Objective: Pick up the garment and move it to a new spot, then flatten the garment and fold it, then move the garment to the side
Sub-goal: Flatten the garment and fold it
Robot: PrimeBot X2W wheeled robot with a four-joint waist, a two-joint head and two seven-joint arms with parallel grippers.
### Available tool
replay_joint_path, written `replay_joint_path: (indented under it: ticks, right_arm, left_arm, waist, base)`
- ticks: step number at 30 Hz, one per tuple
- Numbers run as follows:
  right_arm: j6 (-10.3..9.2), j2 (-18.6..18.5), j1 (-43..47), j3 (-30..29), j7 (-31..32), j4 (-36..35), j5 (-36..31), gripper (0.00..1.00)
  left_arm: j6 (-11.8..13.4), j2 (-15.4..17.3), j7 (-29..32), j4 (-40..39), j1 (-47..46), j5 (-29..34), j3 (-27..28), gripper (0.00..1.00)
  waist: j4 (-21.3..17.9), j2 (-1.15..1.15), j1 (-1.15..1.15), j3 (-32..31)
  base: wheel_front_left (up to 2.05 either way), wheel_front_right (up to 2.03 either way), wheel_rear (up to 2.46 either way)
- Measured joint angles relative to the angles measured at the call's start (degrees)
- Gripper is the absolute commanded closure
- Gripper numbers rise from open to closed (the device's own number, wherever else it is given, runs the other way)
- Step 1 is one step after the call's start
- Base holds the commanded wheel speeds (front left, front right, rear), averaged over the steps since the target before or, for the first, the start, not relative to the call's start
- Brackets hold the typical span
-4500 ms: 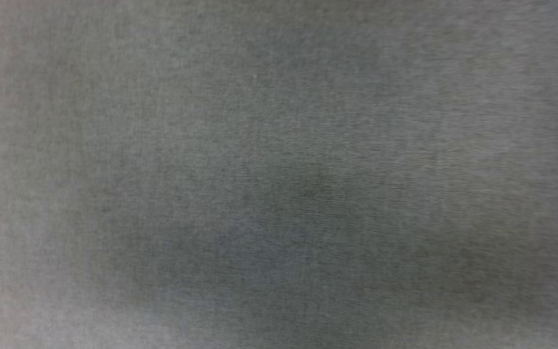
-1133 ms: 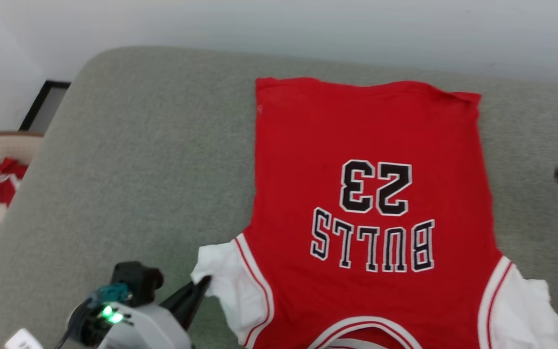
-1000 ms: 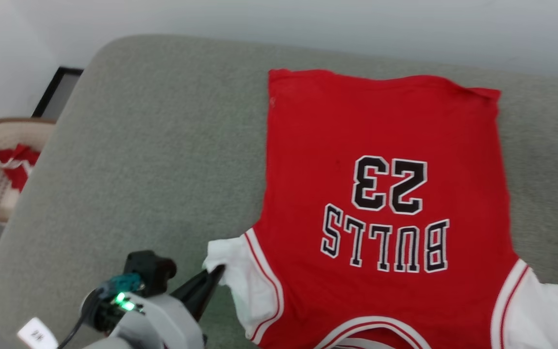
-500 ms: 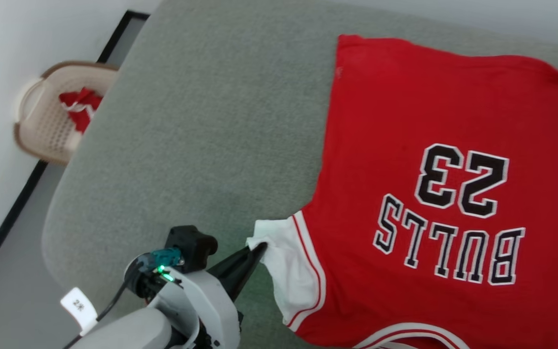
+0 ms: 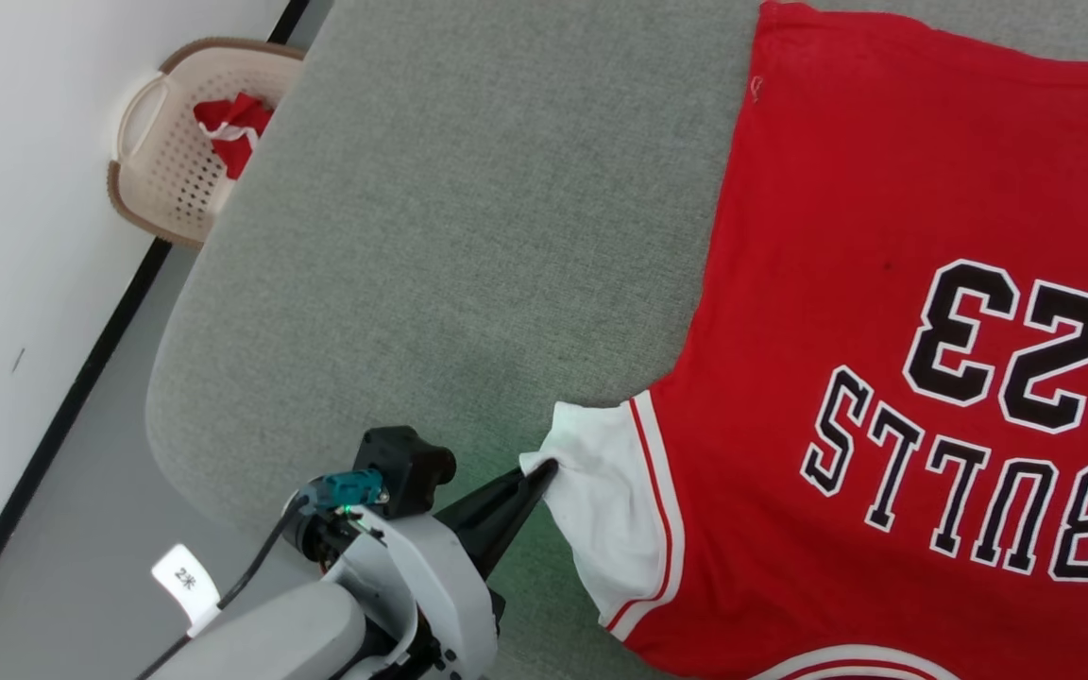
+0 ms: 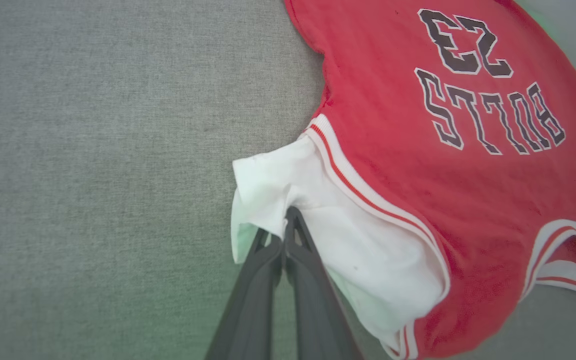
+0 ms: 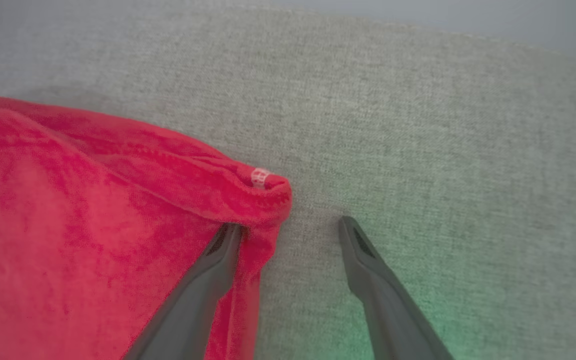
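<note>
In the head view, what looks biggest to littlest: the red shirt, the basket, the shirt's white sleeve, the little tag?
1. red shirt, though cut off by the edge
2. basket and white sleeve look alike; the basket is farther, so no ranking
3. little tag

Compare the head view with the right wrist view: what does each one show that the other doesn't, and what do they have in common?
Head view: a beige basket holding red cloth beside the grey cushion, the BULLS lettering, and the left end effector shut on the white sleeve of the garment. Right wrist view: the right end effector open, one finger over a folded red corner with a small white tag, the other over bare cushion. Shared: the red garment lying on the grey cushion.
</note>
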Motion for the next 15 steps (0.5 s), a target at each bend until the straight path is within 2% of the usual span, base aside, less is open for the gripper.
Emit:
replay_joint_path:
  ticks: [4,9,15]
  right_arm:
    - [0.0,0.7,-1.93,-1.85,1.47,1.55,-3.02,1.0]
    - [-0.04,2.72,-2.15,-3.61,0.18,2.54,-4.78,1.0]
    - [-0.07,5.66,-0.99,1.85,-0.38,2.03,-2.78,1.0]
  left_arm:
    - [-0.54,-0.35,-0.48,1.14,-0.05,-0.16,0.12,1.0]
    - [-1.05,-0.47,-1.25,2.71,-0.07,-0.51,0.4,1.0]
    - [-0.99,0.74,-1.82,4.57,0.21,-1.15,1.08,1.0]
  waist:
    - [0.39,0.0,0.0,0.53]
    - [-0.47,0.0,0.0,-0.35]
    - [-2.66,0.0,0.0,-2.35]
  base:
    - [0.0,0.0,0.0]
    - [0.0,0.0,0.0]
    - [0.0,0.0,0.0]
